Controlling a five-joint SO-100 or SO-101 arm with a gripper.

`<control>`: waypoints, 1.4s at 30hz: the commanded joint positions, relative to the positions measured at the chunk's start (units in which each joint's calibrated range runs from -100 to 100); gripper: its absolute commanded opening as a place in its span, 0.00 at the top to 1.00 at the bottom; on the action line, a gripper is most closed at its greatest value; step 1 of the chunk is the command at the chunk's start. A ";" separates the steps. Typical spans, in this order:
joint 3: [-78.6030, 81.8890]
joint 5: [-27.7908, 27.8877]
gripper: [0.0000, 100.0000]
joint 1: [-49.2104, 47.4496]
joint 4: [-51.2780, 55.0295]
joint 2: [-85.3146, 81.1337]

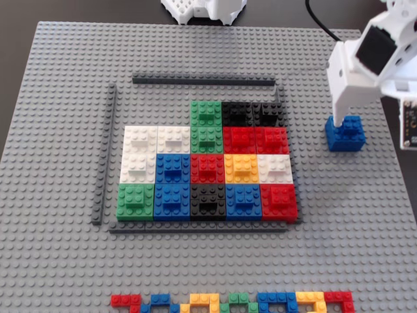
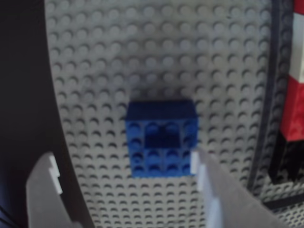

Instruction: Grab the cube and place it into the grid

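Your surface [image 1: 58,261] is a grey studded baseplate. On it you have a grid of coloured blocks [image 1: 208,166] inside a thin dark frame [image 1: 104,153], a lone blue cube [image 1: 345,134] well apart to its right in the fixed view, and a row of small mixed bricks [image 1: 234,302] along the near edge

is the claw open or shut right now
Open. In the wrist view the claw has its two fingers spread wider than the blue cube, one finger beside it, nothing gripped.
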 commanded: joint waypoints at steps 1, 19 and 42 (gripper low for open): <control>-4.35 0.05 0.64 0.82 -0.32 -1.09; -5.35 -0.98 0.65 0.01 1.20 -1.95; -0.64 -0.93 0.71 -1.02 -0.07 -2.64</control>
